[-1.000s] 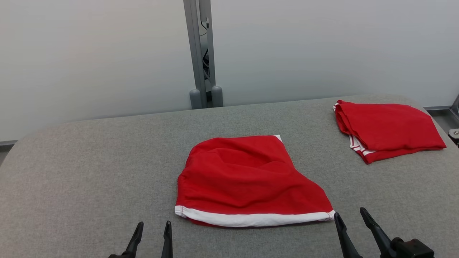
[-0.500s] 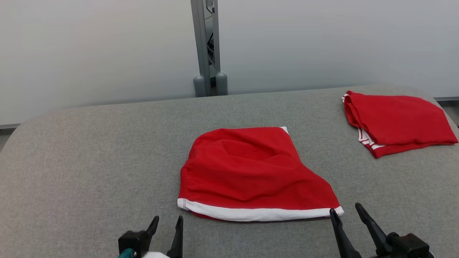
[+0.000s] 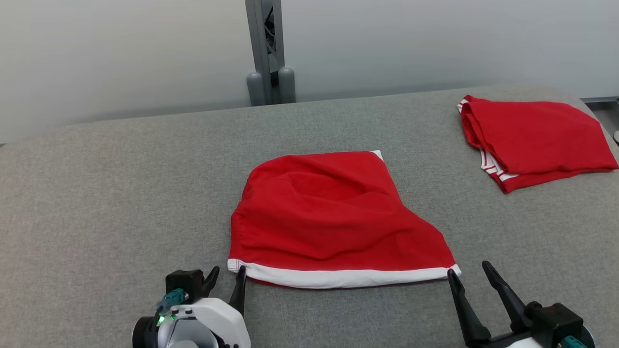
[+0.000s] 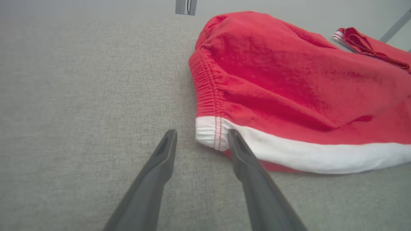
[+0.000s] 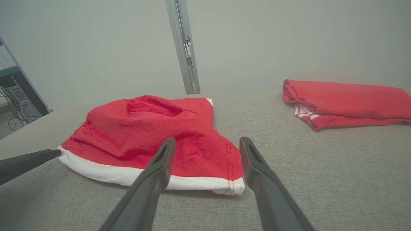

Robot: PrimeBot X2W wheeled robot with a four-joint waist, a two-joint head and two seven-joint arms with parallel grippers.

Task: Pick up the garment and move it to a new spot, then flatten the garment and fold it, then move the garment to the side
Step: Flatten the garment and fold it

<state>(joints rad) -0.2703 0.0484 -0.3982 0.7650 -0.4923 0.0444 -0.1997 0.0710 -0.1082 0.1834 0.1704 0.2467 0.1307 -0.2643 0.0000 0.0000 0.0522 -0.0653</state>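
Head view puts the red garment (image 3: 333, 217) flat on the grey worktop (image 3: 96, 193), just ahead of both end effectors and between them. Its long axis runs along the white band (image 3: 348, 278), from the left end effector (image 3: 228, 269) across to the right end effector (image 3: 467, 268). That band is the edge nearest them, and the cloth narrows away from them toward a shorter far edge. Both end effectors stand spread, pinching nothing. A second red garment (image 3: 537, 137), folded, lies well ahead of the right end effector and off to its right, apart from the first.

Left wrist view gives me what the head view cannot: the band's left corner sits between the two spread fingers (image 4: 160, 166), and one finger overlaps the white, though I cannot tell whether it touches. A gathered edge (image 4: 205, 86) runs away from that corner, and red stitching crosses the band.

Right wrist view shows the band's other corner between its own spread fingers; contact I cannot judge. From here I also see a hollow (image 5: 160, 109) in the far part of the cloth, and a dark fingertip (image 5: 48, 154) of the left end effector right at the band's opposite corner.
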